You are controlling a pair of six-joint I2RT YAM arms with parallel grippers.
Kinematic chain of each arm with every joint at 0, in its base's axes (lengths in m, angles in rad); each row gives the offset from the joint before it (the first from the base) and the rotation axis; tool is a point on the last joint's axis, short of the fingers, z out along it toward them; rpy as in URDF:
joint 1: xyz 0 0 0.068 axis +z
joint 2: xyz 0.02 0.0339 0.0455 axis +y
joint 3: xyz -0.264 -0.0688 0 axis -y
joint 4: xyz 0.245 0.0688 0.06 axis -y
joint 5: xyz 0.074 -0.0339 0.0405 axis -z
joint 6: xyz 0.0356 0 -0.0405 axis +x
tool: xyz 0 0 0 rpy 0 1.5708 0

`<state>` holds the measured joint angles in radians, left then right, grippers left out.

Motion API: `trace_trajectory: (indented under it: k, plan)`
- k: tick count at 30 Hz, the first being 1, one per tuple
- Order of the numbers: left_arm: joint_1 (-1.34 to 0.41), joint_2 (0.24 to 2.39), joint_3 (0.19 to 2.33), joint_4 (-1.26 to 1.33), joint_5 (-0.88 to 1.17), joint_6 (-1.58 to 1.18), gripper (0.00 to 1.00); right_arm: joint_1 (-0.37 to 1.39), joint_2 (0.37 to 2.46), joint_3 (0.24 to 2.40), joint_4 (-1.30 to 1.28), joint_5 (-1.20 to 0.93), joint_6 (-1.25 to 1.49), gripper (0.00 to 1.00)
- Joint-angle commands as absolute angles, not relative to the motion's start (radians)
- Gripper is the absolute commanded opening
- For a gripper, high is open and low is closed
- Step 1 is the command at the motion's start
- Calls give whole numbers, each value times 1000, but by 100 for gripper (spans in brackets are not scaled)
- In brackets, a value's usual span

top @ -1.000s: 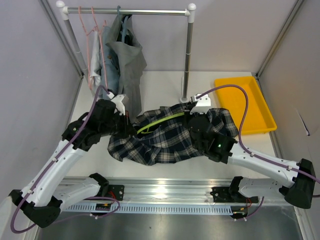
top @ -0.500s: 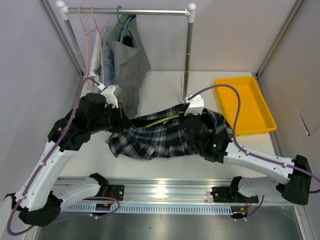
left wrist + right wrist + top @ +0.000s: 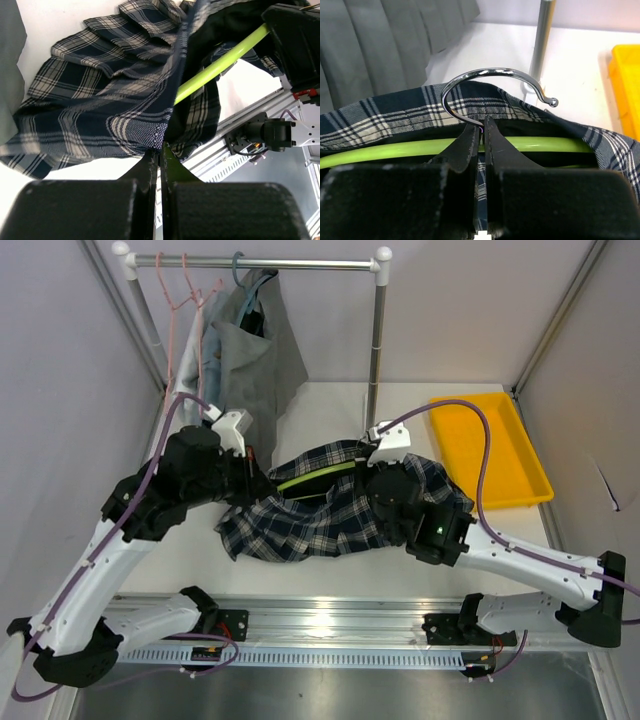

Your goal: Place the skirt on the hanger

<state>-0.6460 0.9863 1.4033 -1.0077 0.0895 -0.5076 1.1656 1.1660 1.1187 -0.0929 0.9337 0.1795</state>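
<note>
Compared with half a second earlier, the left gripper (image 3: pixel 160 150) is sitting higher above the table (image 3: pixel 330 410) and the right wrist is sitting slightly farther toward the rack post, so the skirt (image 3: pixel 310 525) is bunching up more between the two arms. Its plaid cloth is sagging onto the table in front of the rack, with the green hanger (image 3: pixel 318 478) running across its upper edge and into the dark inside of the waist. The left pincer is pressing fully closed on a fold of the skirt's edge, just beside the near end of the green bar. The right gripper (image 3: pixel 482 131) is likewise clamping tight, on the neck of the hanger where the metal hook (image 3: pixel 490 71) is rising from the bar. The work seems to be at the dressing step: the hanger is going into the waistband, but the cloth is not yet sitting evenly along it. The next move probably calls for the left arm drawing the waistband outward over the bar's end while the right is holding the hanger level; pulling too hard could be dragging the cloth off.
</note>
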Motion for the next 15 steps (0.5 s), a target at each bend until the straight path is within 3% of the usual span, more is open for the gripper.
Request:
trace_trajectory:
  k: [1,10,12,15]
  plan:
    - [-664,994,1417,-939,77,-528,0,1181,1181,1186,-72,927,201,0]
    - [-681,974,1364,-954,28,-496,1,1184,1181,1270,-141,911,207,0]
    - [-683,962,1359,-957,29,-483,8,1184,1177,1307,-156,899,192,0]
    - [-681,942,1376,-943,46,-469,32,1184,1180,1374,-193,879,186,0]
